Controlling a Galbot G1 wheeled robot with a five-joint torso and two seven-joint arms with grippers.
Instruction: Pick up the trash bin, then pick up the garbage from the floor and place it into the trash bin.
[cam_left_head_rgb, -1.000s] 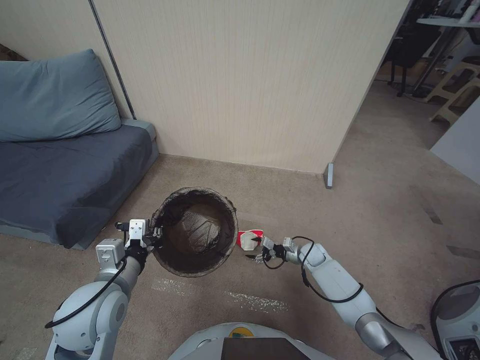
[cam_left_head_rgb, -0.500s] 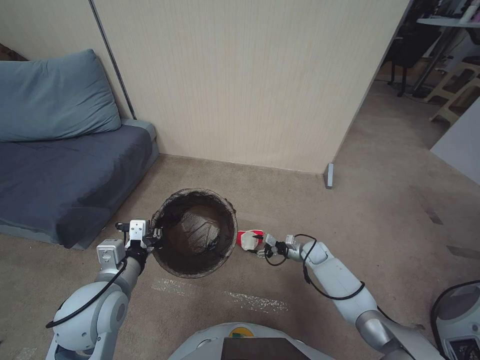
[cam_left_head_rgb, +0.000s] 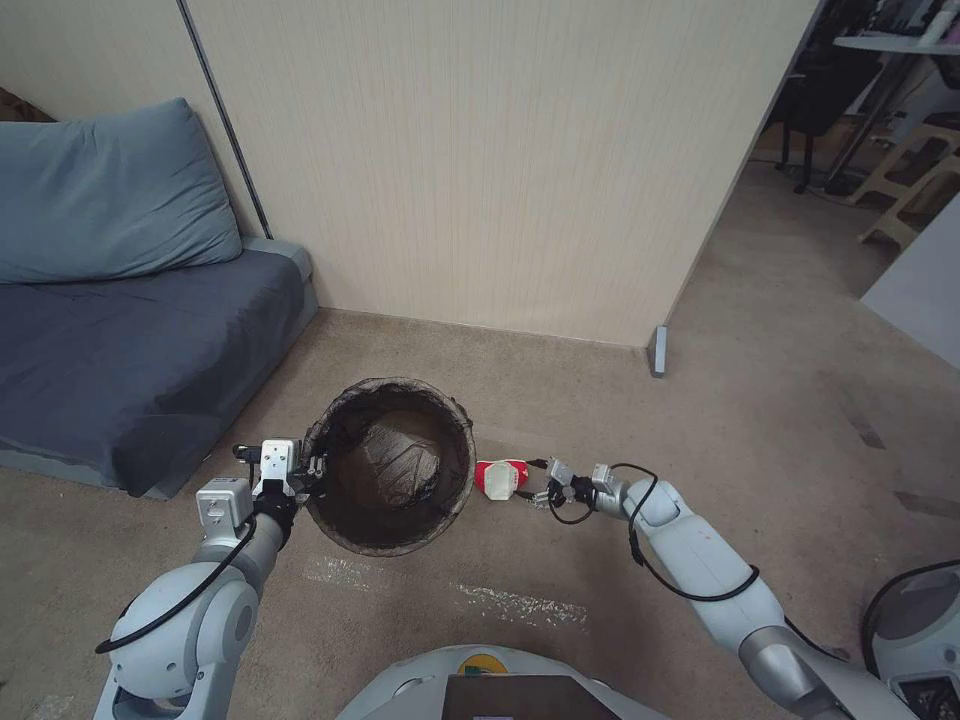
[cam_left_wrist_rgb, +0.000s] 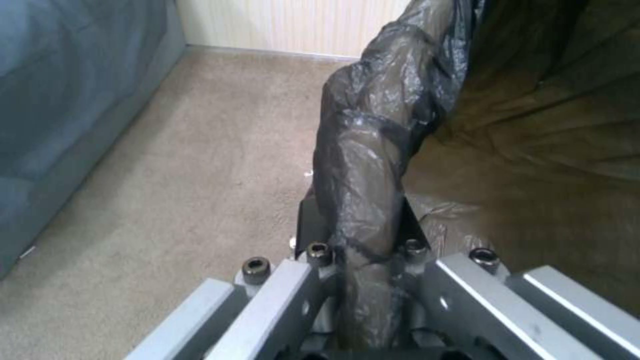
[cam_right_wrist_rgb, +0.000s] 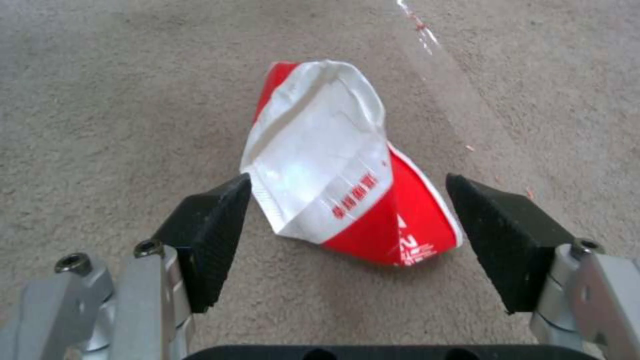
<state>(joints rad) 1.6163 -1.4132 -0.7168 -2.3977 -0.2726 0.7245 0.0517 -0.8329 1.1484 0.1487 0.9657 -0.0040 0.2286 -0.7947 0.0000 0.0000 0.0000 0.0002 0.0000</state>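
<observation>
Gripping the bag-covered rim of the small round plastic trash bin (cam_left_head_rgb: 390, 465), the left gripper (cam_left_head_rgb: 312, 468) has its fingers clamped on the fold of dark brown-black liner (cam_left_wrist_rgb: 363, 165), one finger outside the wall and one inside. The bin hangs from that hold at its left side, mouth facing up, with crinkled bag film showing inside. It sits in front of the robot over the beige-tan short-pile carpet floor (cam_left_head_rgb: 620, 400), not far from the grey-blue sofa (cam_left_head_rgb: 130, 350) on the left and the pale panelled wall (cam_left_head_rgb: 500, 150) behind.

Just right of the bin, a crumpled red-and-white paper carton (cam_left_head_rgb: 499, 477) lies flat on the carpet. The right gripper (cam_left_head_rgb: 532, 479) reaches in low from the right, its black ridged pads (cam_right_wrist_rgb: 212, 235) spread wide to either side of the carton's near end. In the right wrist view the carton (cam_right_wrist_rgb: 340, 165) lies between the two pads; one pad looks to be at or just beside the white flap's edge, the other stands apart from the red side. The jaws have hold of nothing. A faint pale tape strip (cam_left_head_rgb: 515, 603) crosses the carpet nearer the robot's base.
</observation>
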